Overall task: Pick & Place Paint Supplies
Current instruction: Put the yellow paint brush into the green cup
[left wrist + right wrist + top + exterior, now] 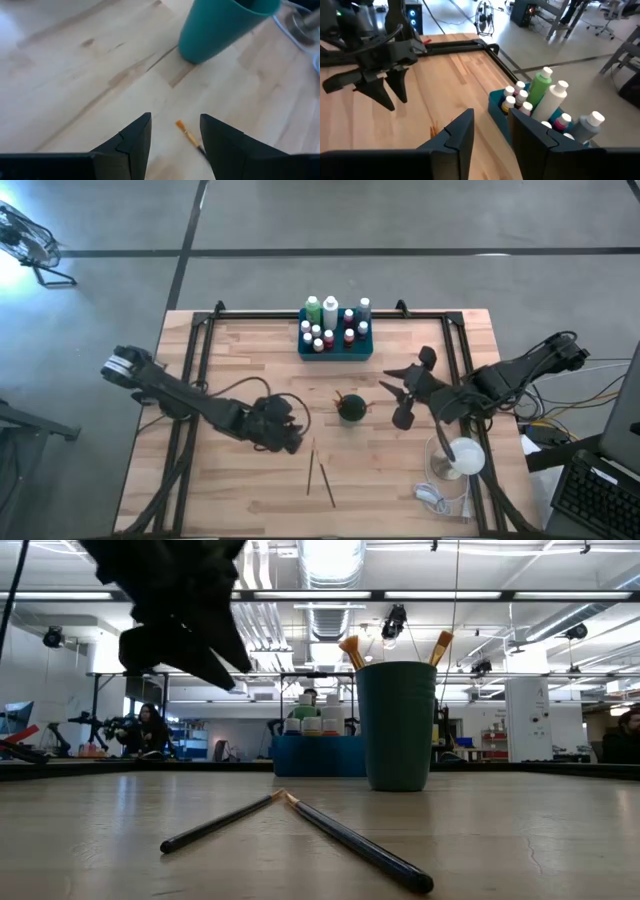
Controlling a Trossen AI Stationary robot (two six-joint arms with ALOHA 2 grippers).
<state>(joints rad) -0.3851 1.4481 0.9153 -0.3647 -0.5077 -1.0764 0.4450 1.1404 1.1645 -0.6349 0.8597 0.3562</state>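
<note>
A: While the bottles are packed in the teal tray at twelve o'clock on the table, what is still loose?

B: Two paintbrushes lie on the bare wood at about six o'clock from the dark green cup, their bristle ends meeting in a narrow V. At least two other brushes already stand in that cup, bristles up.

A: So the bottle half looks finished?

B: I judge so; I see no stray bottle. The brushes are only partly done.

A: And the arms?

B: The left gripper hangs over the table at nine o'clock of the cup, fingers apart and empty, with one brush's orange tip showing between them. The right gripper sits at three o'clock of the cup, fingers apart, holding nothing.
</note>
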